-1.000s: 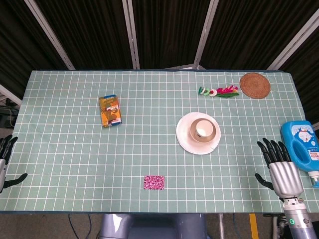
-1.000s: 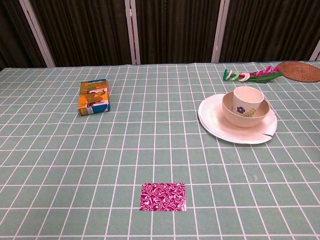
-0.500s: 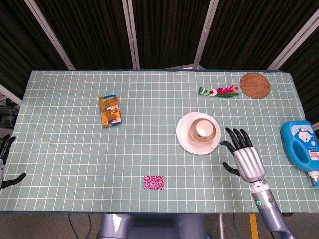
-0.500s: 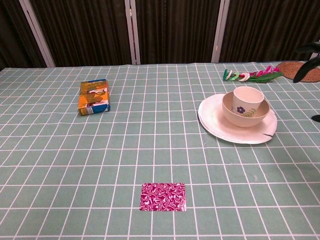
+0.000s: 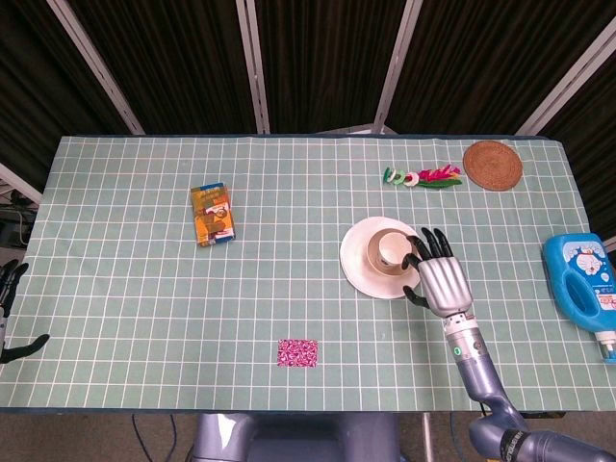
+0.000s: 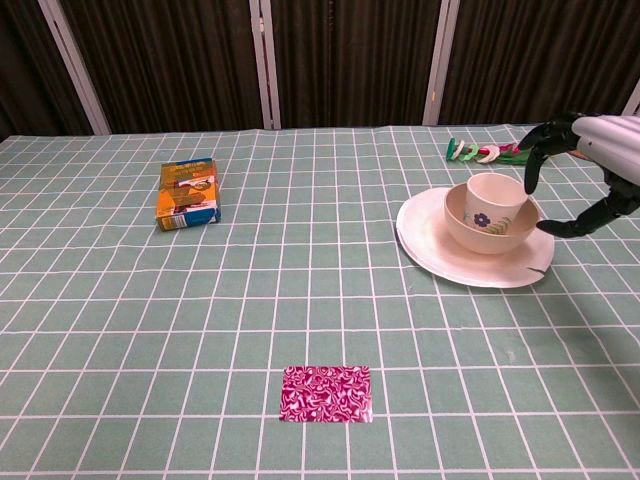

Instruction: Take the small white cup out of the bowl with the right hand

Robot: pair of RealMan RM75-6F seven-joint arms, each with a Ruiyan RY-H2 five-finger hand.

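A small white cup (image 5: pixel 391 252) with a flower print (image 6: pixel 492 193) stands upright inside a beige bowl (image 5: pixel 371 253) (image 6: pixel 490 233). The bowl sits on a white plate (image 5: pixel 357 266) (image 6: pixel 430 245) right of the table's middle. My right hand (image 5: pixel 439 278) (image 6: pixel 592 168) hovers just right of the bowl, fingers spread and curved toward the cup's rim, holding nothing. One fingertip (image 6: pixel 529 180) is close beside the cup; I cannot tell whether it touches. My left hand (image 5: pixel 9 306) rests off the table's left edge with its fingers apart.
An orange box (image 5: pixel 214 214) (image 6: pixel 188 193) lies at the left. A pink patterned card (image 5: pixel 297 352) (image 6: pixel 326 393) lies near the front edge. A blue bottle (image 5: pixel 582 284) is at the right edge, with a woven coaster (image 5: pixel 493 165) and colourful clips (image 5: pixel 423 177) at the back right.
My right hand has swept left from the table's right edge to the bowl's right side and now shows in the chest view. Cup, bowl and plate have not moved.
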